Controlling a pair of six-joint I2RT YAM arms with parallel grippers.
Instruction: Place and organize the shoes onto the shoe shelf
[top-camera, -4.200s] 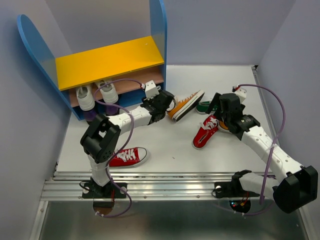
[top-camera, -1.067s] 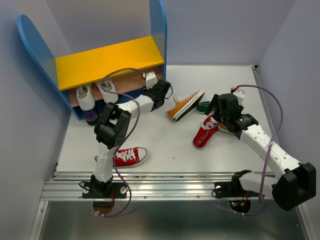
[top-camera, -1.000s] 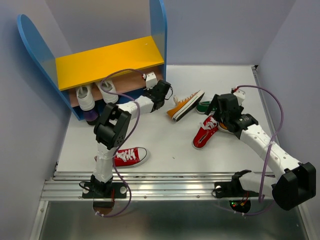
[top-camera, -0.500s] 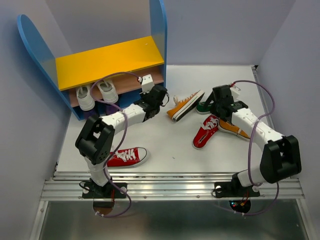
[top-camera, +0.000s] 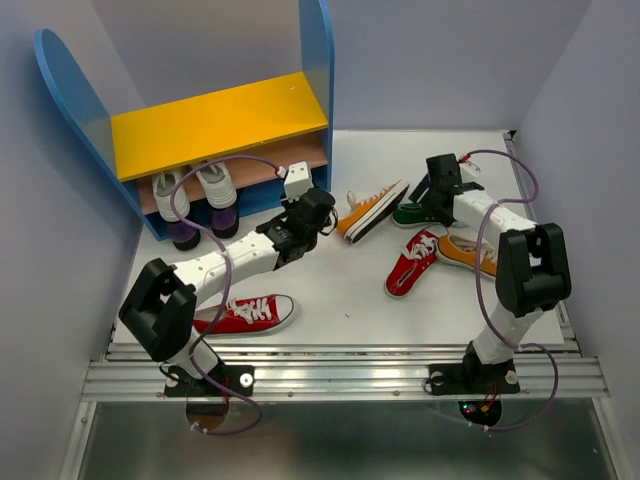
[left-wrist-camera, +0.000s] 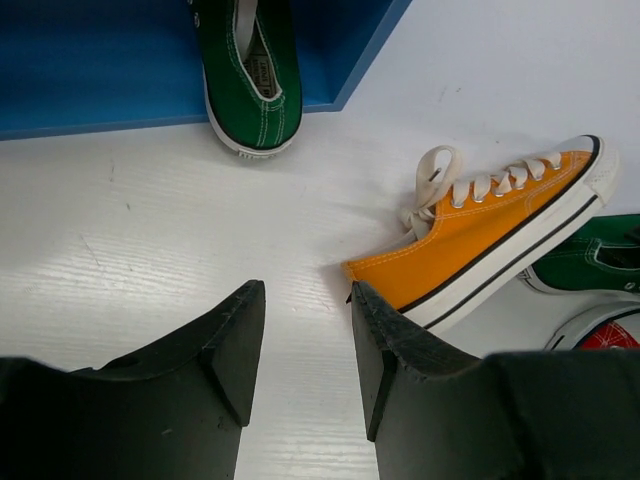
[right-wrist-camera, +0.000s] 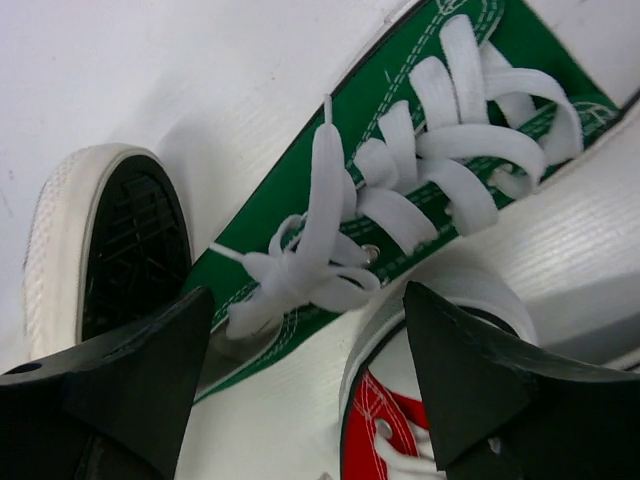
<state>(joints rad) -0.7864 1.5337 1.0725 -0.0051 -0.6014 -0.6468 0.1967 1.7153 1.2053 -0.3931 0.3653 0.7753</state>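
Green shoe (right-wrist-camera: 420, 190) lies on the table (top-camera: 330, 290) right of the shoe shelf (top-camera: 220, 125), beside an orange shoe (top-camera: 372, 210), w/ right gripper (right-wrist-camera: 305, 300) now spread open over its laces (was back by the red shoe (top-camera: 410, 265)), left gripper (left-wrist-camera: 305, 305), empty & part open, backed off the shoe shelf; top view hides most of green shoe.

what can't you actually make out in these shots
- Top external: the yellow top board hides all but the toes of the shoes on the lower tier; anything behind them is unseen.
- Top external: the right gripper covers most of the green shoe.
- Right wrist: the shoe showing its black sole shows no upper; colour unknown.
- Left wrist: the top edge cuts off the shelved green shoe.
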